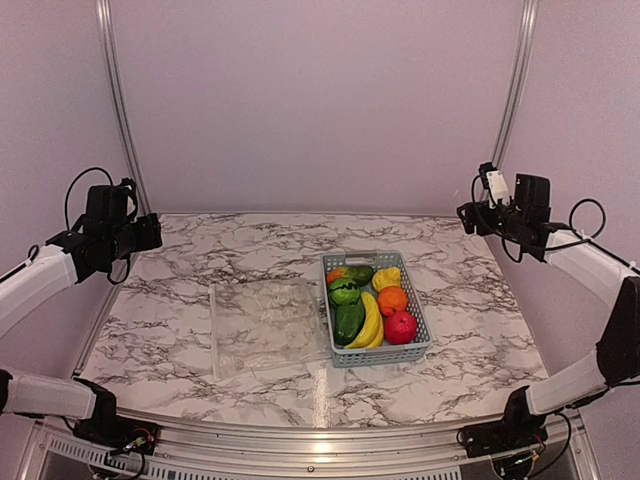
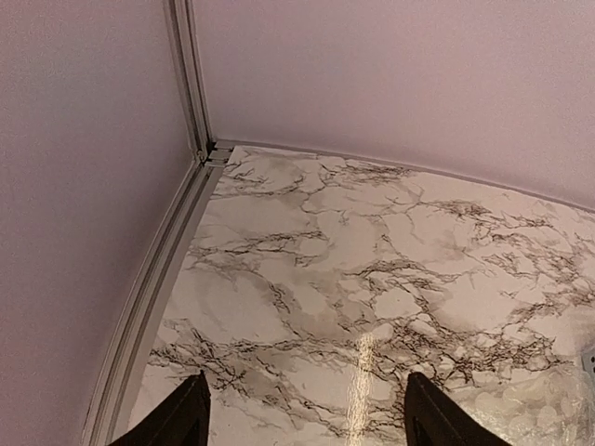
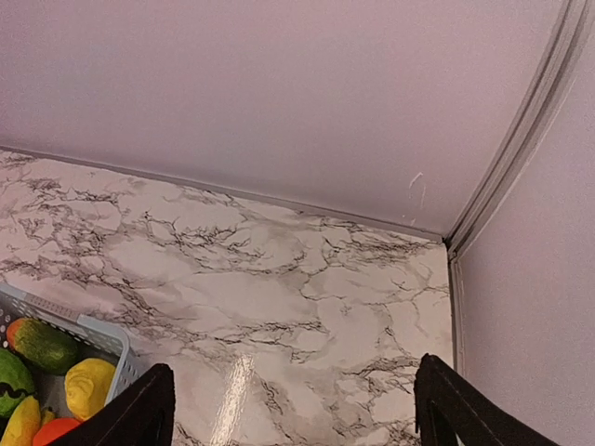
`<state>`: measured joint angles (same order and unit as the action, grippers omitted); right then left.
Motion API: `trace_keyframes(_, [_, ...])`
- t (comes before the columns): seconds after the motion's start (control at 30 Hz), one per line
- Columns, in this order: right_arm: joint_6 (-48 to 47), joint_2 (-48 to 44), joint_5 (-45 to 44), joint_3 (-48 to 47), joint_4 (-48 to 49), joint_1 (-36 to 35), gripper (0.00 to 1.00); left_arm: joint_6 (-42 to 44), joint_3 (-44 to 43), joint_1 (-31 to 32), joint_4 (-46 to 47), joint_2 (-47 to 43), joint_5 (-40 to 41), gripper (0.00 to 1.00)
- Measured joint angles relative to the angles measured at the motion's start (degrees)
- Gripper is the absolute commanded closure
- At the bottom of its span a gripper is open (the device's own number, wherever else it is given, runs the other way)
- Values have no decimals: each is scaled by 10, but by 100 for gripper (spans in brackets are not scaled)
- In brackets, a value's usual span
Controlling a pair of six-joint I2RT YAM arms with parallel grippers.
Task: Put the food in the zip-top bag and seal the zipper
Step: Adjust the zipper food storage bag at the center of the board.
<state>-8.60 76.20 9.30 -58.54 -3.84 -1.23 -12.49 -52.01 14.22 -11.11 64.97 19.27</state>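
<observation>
Across the overhead view: grey-veined marble table [image 1: 180, 330], pale lilac walls [image 1: 320, 100], metal corner rails [image 1: 112, 100]. Far left, left gripper [image 1: 148, 232] raised, fingers spread wide, holding nothing. Mid-frame, zip-top bag [image 1: 265, 325] lies flat, well apart, to its lower right. Just beside the bag's right edge, food [image 1: 368, 305] sits in blue basket [image 1: 380, 356]. Far right, right gripper [image 1: 468, 214] raised, spread, holding nothing. Right wrist view catches the basket corner, lower left; left wrist view shows mostly marble.

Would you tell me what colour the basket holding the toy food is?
The basket is light blue, clearest in the top external view.
</observation>
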Motion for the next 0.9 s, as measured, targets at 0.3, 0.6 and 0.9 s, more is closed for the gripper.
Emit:
trace_keyframes(0.3, [-47,0,89,29,5,25,15,-32,36,-33,7,33,-44,24])
trace_keyframes(0.6, [-140,65,130,-27,-59,-136,24,-73,31,6,-4,100,-97,12])
trace_keyframes(0.9, [-207,142,131,-82,-135,-323,26,-165,62,74,-9,128,-169,29])
